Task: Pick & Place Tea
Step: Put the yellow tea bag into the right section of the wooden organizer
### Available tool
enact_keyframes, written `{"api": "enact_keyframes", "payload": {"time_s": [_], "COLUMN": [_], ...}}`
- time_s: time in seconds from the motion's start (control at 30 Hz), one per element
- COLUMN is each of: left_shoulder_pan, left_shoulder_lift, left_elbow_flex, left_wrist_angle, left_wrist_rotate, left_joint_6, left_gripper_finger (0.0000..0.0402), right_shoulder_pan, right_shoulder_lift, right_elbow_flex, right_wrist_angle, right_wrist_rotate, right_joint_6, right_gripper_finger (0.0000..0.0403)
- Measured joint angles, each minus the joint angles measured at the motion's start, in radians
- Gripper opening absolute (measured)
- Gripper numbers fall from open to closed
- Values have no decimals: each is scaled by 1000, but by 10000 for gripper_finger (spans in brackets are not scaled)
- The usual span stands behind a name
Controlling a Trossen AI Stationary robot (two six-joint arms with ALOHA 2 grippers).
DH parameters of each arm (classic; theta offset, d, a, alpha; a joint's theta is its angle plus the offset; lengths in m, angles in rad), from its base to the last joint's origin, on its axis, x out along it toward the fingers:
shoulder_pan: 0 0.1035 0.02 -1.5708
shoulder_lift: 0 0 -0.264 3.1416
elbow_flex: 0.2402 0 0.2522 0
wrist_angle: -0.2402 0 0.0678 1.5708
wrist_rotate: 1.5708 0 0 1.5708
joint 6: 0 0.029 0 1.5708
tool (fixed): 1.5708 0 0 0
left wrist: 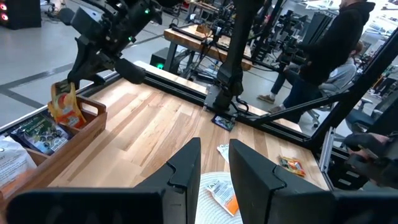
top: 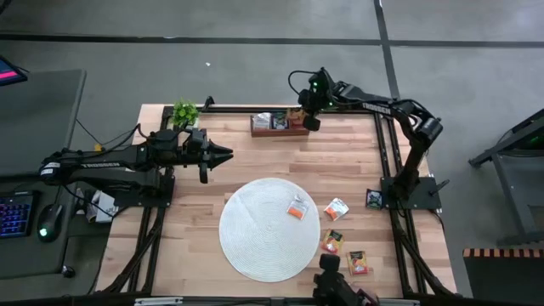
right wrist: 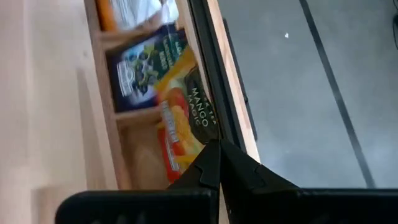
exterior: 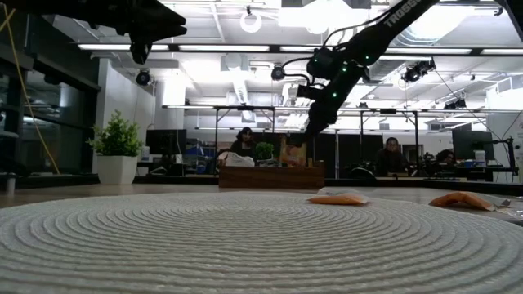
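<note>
The wooden desk (top: 204, 212) carries, in order of size, a round white woven mat (top: 255, 242) near its front centre, a brown three-compartment tray (top: 263, 131) against its far edge, and several tea sachets. The mat appears to serve as the supply area: one white-and-orange sachet (top: 297, 207) lies on it, and three more (top: 337, 208) (top: 331, 242) (top: 358, 263) lie on the bare wood just beside its right rim, while a dark sachet (top: 374, 199) sits apart near the base of the right arm. The tray is the likely destination, since its compartments already hold sorted packets: white ones at one end, a dark blue packet (right wrist: 140, 68) in the middle. The right tool (top: 311, 121) hangs over the tray's right-hand end compartment with its jaws closed on the top edge of a red-orange and yellow sachet (right wrist: 183, 124), which dangles upright so that it can drop edge-first into the narrow slot; the step in hand is judged to be the release. The left tool (top: 228, 154) waits in the air over the left half of the desk, well apart from the tray and the mat, its jaws parted a little and holding nothing, probably kept clear of the working arm. A small potted plant (top: 184, 112) marks the far left corner.
</note>
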Motion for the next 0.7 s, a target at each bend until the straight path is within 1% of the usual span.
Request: {"api": "enact_keyframes", "payload": {"time_s": [0.17,0.3,0.57,0.7], "left_shoulder_pan": [0,0,0,0], "left_shoulder_lift": [0,0,0,0], "left_elbow_flex": [0,0,0,0], "left_wrist_angle": [0,0,0,0], "left_wrist_rotate": [0,0,0,0], "left_joint_6": [0,0,0,0], "left_gripper_finger": [83,83,83,83], "right_shoulder_pan": [-15,-27,-39,-33], "right_shoulder_lift": [0,0,0,0], "right_elbow_flex": [-10,-22,-22,-22], "right_wrist_angle": [-31,-61,-67,-66], "right_wrist_rotate": [1,37,20,-7], "right_joint_6": [-19,-21,-28,-39], "right_gripper_finger": [0,0,0,0]}}
